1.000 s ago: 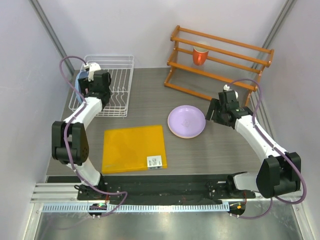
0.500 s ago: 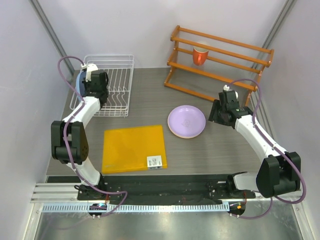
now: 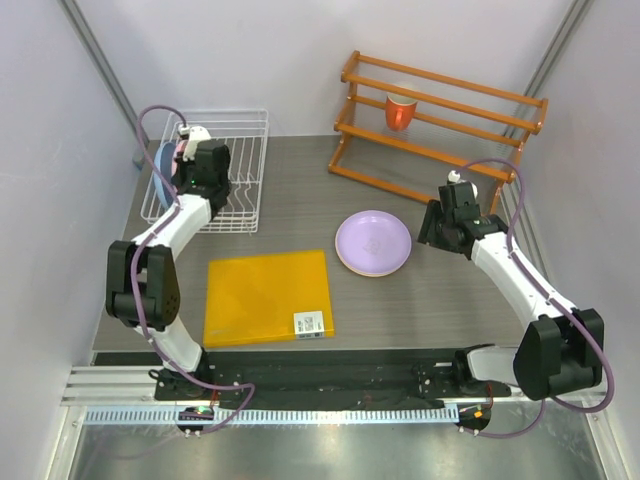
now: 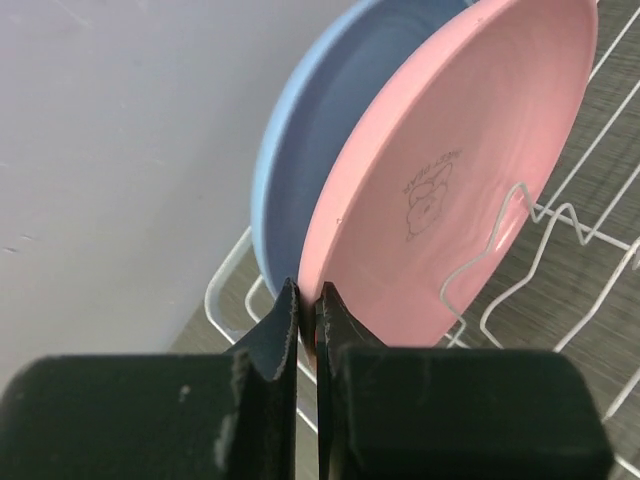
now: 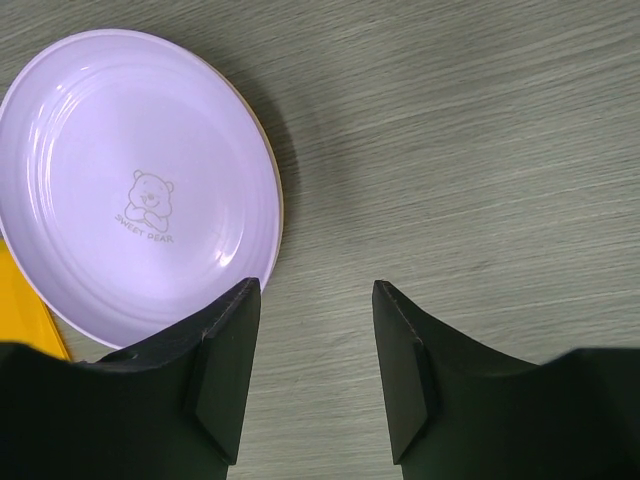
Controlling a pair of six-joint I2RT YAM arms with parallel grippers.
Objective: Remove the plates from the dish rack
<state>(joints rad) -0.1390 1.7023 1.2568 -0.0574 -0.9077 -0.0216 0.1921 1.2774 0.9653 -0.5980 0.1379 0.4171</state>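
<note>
Left gripper [image 4: 308,297] clamps the pink plate [image 4: 450,170] by its rim in the dish rack [image 3: 243,150], upper left. Right gripper [image 5: 313,350] hangs open beside the lilac plate [image 5: 130,180], centre right.

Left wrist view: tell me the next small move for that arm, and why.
Probably lift straight up. The left gripper looks pinched on the pink plate at its rim, and that plate stands in the dish rack close against the blue plate, so sideways pulling could snag.

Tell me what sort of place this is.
Probably a robot test booth staged as a kitchen: two arms bolted to a table, a dish rack holding a pink plate, a wooden shelf with a cup.
</note>
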